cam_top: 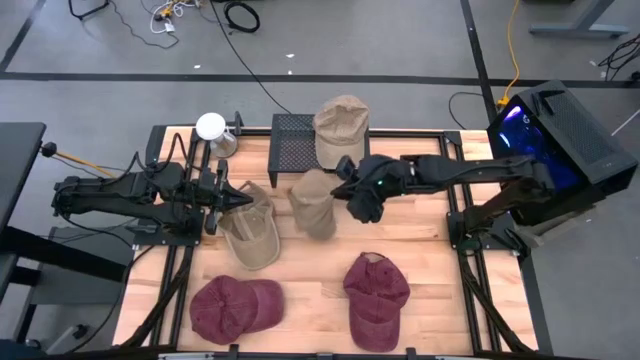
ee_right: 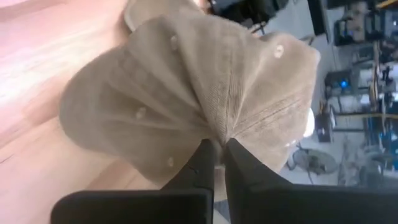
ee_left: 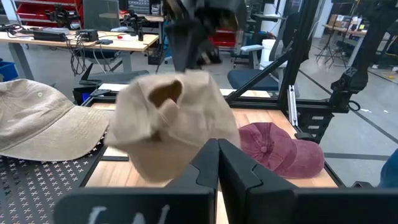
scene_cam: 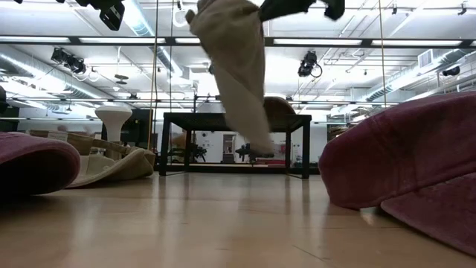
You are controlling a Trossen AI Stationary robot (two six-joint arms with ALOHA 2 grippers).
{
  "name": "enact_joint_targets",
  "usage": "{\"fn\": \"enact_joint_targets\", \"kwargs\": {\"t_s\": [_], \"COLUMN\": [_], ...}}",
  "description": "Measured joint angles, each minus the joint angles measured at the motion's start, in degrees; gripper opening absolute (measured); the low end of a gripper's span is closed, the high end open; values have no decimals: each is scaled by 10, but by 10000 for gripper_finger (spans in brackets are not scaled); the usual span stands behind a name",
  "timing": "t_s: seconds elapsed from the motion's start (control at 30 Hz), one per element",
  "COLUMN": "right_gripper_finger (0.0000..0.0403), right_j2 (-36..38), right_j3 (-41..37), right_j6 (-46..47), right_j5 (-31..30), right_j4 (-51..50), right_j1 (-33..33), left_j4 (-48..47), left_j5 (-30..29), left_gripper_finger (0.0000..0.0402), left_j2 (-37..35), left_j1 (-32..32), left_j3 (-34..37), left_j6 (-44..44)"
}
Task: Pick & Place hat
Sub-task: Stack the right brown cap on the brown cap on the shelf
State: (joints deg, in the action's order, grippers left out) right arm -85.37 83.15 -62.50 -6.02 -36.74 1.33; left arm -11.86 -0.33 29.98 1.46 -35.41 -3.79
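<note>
Held aloft at table centre, tan hat (cam_top: pixel 312 203) hangs limp from right pincer (ee_right: pixel 216 149), clamped on bunched crown fabric; light, soft, collapsible, so crown folds grip best. Left pincer (cam_top: pixel 243 199), at 9 o'clock, is closed, empty.

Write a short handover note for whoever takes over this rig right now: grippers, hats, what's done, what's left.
Right gripper: shut on the tan hat, which hangs clear of the table at its middle.
Left gripper: shut, empty, over the tan cap lying on the left side.
Another tan hat rests on the black rack at the back. Two maroon caps lie along the front.
Done: one hat placed on the rack, it seems; one lifted.
Left: probably place the held hat, then the remaining caps.
</note>
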Motion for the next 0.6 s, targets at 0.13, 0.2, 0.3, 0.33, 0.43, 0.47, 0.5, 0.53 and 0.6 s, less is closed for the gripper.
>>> {"fn": "enact_joint_targets", "kwargs": {"t_s": [0.13, 0.2, 0.3, 0.33, 0.43, 0.47, 0.5, 0.53, 0.6], "right_gripper_finger": [9, 9, 9, 9, 9, 9, 9, 9, 9], "right_j2": [2, 2, 2, 2, 2, 2, 2, 2, 2], "right_j3": [54, 84, 125, 138, 175, 184, 192, 199, 210], "right_j6": [33, 58, 84, 87, 90, 90, 91, 91, 91], "right_j5": [-18, -34, -68, -84, -130, -145, -159, -173, -200], "right_j4": [-44, -64, -79, -85, -97, -97, -96, -95, -95], "right_j1": [0, 0, 0, 0, -2, -4, -6, -8, -13], "left_j4": [0, 0, 0, 0, 0, 0, 0, 0, 0], "left_j5": [0, 0, 0, 0, 0, 0, 0, 0, 0], "left_gripper_finger": [14, 14, 14, 14, 14, 14, 14, 14, 14], "left_j2": [0, 0, 0, 0, 0, 0, 0, 0, 0], "left_j1": [0, 0, 0, 0, 0, 0, 0, 0, 0], "left_j3": [0, 0, 0, 0, 0, 0, 0, 0, 0], "left_j6": [0, 0, 0, 0, 0, 0, 0, 0, 0]}}
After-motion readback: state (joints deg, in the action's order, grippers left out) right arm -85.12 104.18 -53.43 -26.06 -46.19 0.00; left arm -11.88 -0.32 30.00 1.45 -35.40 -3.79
